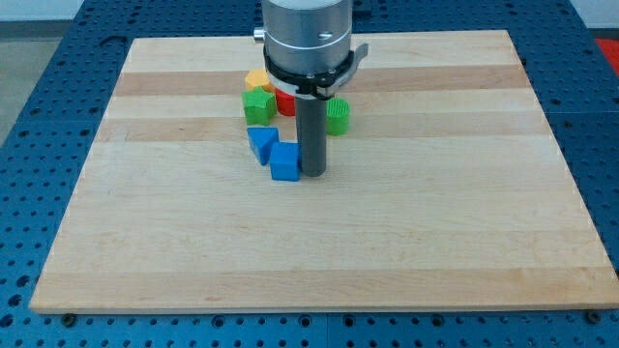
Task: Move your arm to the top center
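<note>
My tip (pixel 312 173) rests on the board (pixel 464 242), touching the blue cube (pixel 284 161) at its 3 o'clock; it grasps nothing. The blocks look light and slide easily, so better to go around them.

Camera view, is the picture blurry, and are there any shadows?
Camera view: sharp on the wooden board and blocks; even light, no glare; only soft shadows beside my tip, which sits just right of the blue cube.

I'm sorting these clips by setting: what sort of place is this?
Probably a robotics lab bench. A bare wooden board lies on a blue perforated table, small coloured blocks like the blue cube sit on it, and my tip rests right beside that cube's right side.
</note>
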